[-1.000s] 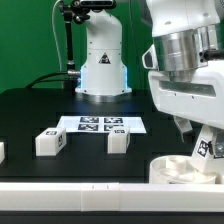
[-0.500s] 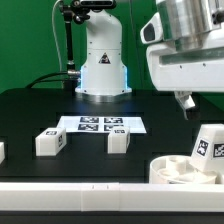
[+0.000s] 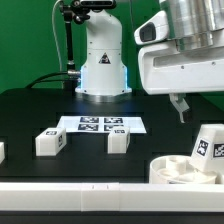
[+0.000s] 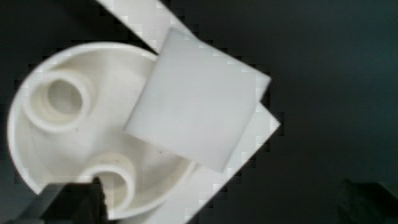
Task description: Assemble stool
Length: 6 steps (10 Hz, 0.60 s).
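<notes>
One leg (image 3: 207, 143) stands in the round seat (image 3: 172, 172) just below the gripper (image 3: 181, 108), which hangs clear above it with its jaws apart and nothing held. That leg looks slightly tilted, and I cannot tell whether it sits fully home. If it is only perched, a descent to regrip could tip it over or shove the seat sideways, since only the white rail's corner braces the seat. A finger landing on the leg's top instead of astride it would jam. The wrist view shows an empty socket (image 4: 66, 97) in the seat, so more legs are probably due. The nearer leg (image 3: 118, 141) and the farther leg (image 3: 50, 141) lie well off to the gripper's side, in front of the marker board (image 3: 100, 124), so a low sweep could clip them. The table (image 3: 30, 115) is flat matt black, edged by a white rail (image 3: 80, 188); behind stand the arm's base (image 3: 100, 65) and a green backdrop (image 3: 30, 30)
</notes>
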{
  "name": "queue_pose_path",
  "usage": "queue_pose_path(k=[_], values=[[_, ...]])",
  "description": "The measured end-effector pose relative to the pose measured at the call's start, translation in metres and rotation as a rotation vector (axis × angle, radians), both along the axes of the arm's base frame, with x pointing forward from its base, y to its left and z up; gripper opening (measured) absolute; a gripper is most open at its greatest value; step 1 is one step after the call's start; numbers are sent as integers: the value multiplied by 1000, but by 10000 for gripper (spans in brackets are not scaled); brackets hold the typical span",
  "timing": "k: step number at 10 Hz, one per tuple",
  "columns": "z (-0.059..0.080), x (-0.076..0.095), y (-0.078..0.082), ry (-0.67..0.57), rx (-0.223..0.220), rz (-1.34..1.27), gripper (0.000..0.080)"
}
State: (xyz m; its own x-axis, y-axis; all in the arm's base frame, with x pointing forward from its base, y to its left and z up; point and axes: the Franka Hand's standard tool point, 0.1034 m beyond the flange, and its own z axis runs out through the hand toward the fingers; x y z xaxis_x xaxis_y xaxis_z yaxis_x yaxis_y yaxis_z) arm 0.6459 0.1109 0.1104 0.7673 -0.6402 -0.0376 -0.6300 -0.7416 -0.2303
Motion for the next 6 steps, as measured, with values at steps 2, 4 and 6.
queue_pose_path(k=[2, 4, 6], values=[[5, 0, 6, -47, -46, 223, 649], [5, 0, 1, -73, -61, 355, 649], [5, 0, 0, -99, -82, 493, 649]])
